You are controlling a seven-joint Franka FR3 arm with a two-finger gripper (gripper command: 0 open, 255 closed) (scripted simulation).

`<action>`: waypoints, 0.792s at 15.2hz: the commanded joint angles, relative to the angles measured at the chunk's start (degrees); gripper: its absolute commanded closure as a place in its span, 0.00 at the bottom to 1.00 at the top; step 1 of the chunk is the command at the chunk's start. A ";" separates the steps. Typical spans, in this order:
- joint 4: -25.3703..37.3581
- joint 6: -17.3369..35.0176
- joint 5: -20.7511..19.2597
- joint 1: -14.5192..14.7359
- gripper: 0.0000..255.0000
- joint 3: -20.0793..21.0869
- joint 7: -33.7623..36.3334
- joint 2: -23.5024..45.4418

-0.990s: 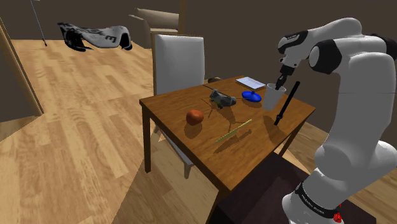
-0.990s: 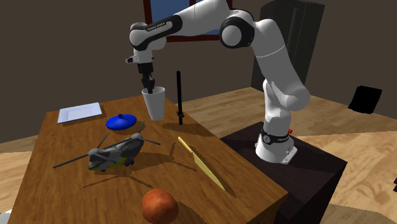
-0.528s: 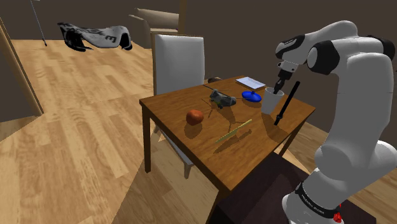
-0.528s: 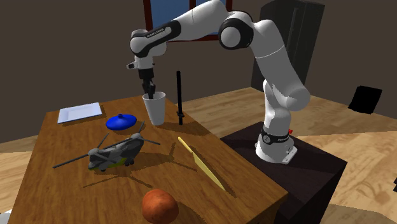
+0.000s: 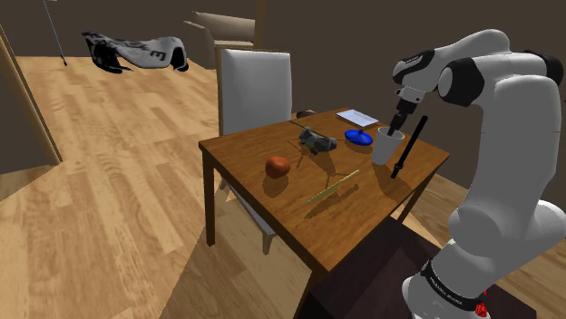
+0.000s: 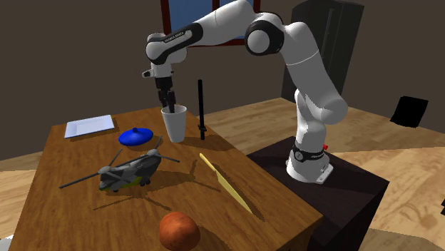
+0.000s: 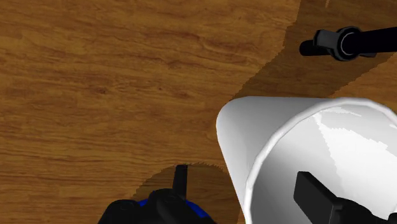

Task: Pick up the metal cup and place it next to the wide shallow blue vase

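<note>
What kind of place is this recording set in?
Probably a dining area in a house: a wooden table with a white chair standing at it, on a wood plank floor.

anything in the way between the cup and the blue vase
Nothing visible. Only bare table lies between the white cup and the blue vase. The black stick stands on the cup's other side, and the toy helicopter sits outside that gap.
</note>
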 commanded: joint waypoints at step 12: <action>6.99 -7.04 -0.62 -1.29 0.00 -0.44 0.77 -0.25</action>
